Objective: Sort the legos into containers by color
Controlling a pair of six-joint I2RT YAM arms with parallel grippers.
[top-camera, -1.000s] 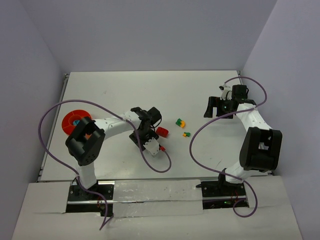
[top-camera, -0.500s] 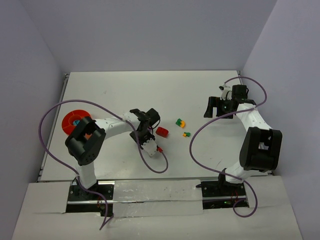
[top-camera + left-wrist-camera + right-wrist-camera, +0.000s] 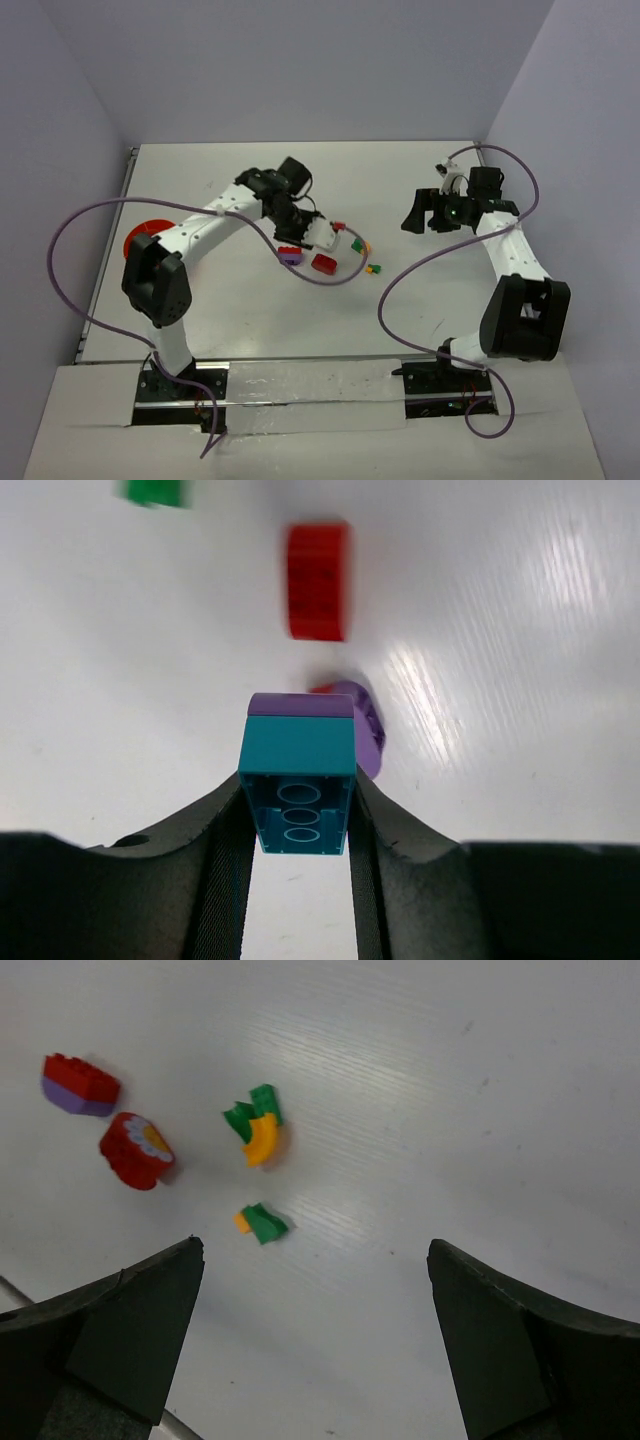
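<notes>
Left jaws are clenched on a teal brick [image 3: 298, 780], gripped by its long sides, purple cap [image 3: 300, 704] on top, hollow underside facing the wrist cam. It looks clear of the surface [image 3: 260, 320], over the loose pile near centre. Purple brick [image 3: 368, 730] is just beyond it, red brick [image 3: 318, 580] is further out, and there's a green bit [image 3: 152, 490] at the frame edge. Bowl [image 3: 135, 240] sits at 9 o'clock, well apart, half hidden behind the left arm, so I can't see the dividers.

My read is a carry step. Hold the squeeze and lift before swinging toward 9 so nothing in the pile gets clipped. Cross the rim high, stop over the teal compartment, then release low so it doesn't bounce across a divider. The cap makes it a two-colour piece. Teal is the bulk, so I'd file it there.

Right jaws are released, wide, nothing between them, at 3 o'clock, out of the swing path.
</notes>
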